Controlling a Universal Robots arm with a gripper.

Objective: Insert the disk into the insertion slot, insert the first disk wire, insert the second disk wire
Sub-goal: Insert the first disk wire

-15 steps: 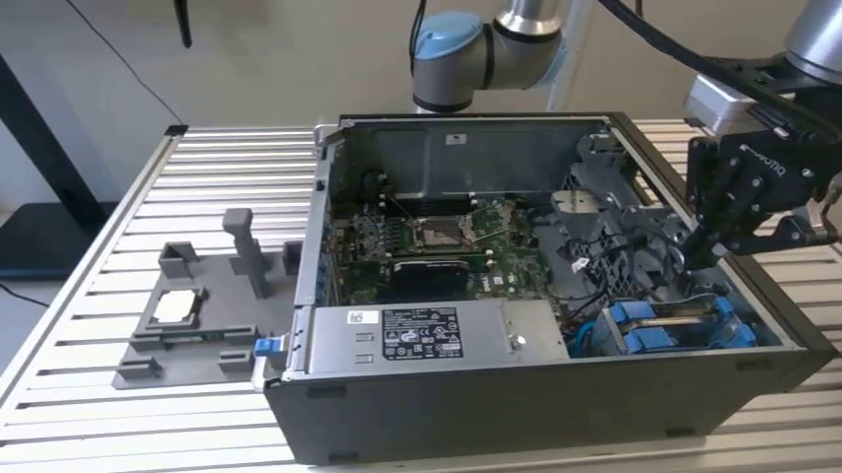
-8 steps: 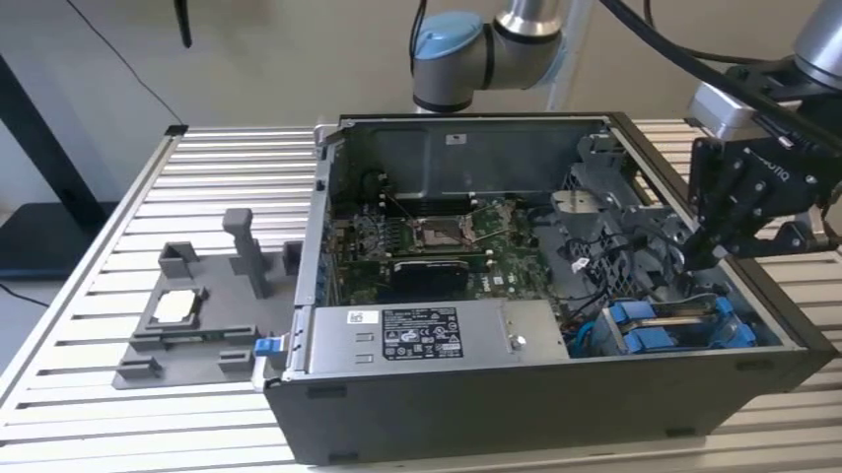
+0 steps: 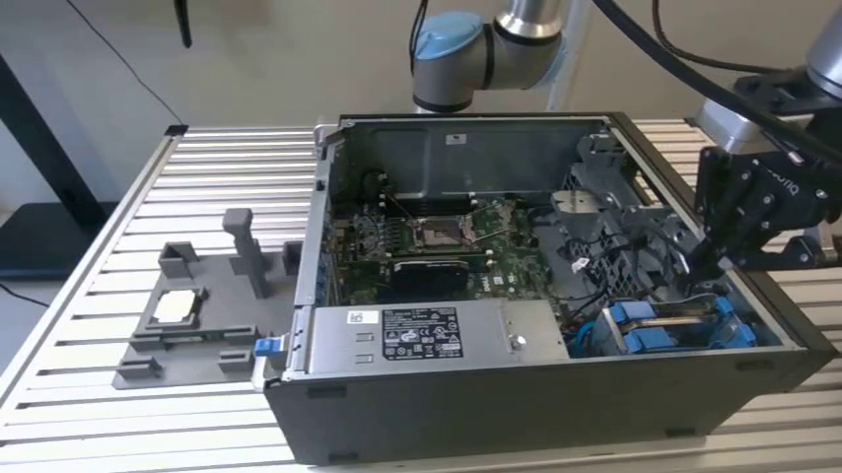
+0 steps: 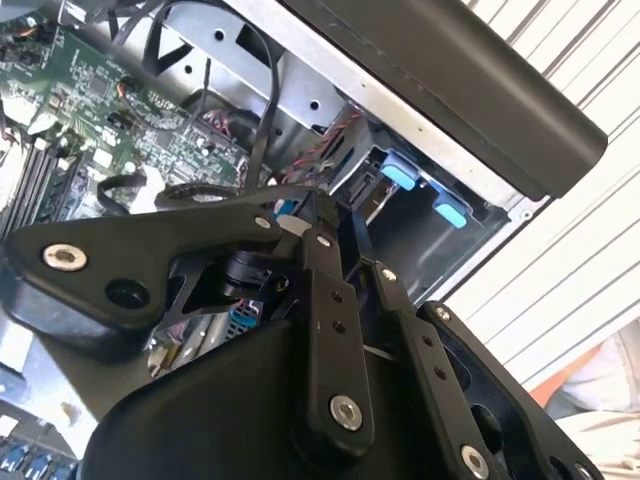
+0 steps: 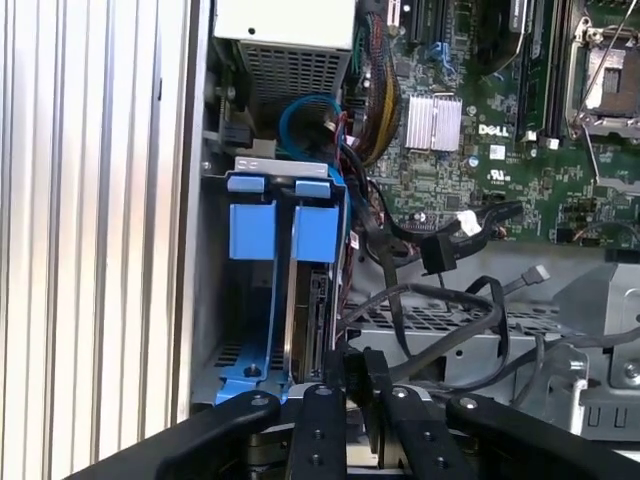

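The disk (image 5: 316, 320) stands on its edge inside the insertion slot (image 5: 215, 300), with its blue holder around it. The slot is in a corner of the dark computer case (image 3: 526, 419), which sits on the desk (image 3: 224, 177). The gripper (image 5: 357, 365) reaches down into the case, just beside the disk. Its fingers are squeezed close together among black wires (image 5: 440, 300).

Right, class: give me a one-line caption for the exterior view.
The gripper reaches into the open case next to the corner slot, where the disk sits in its blue carrier.
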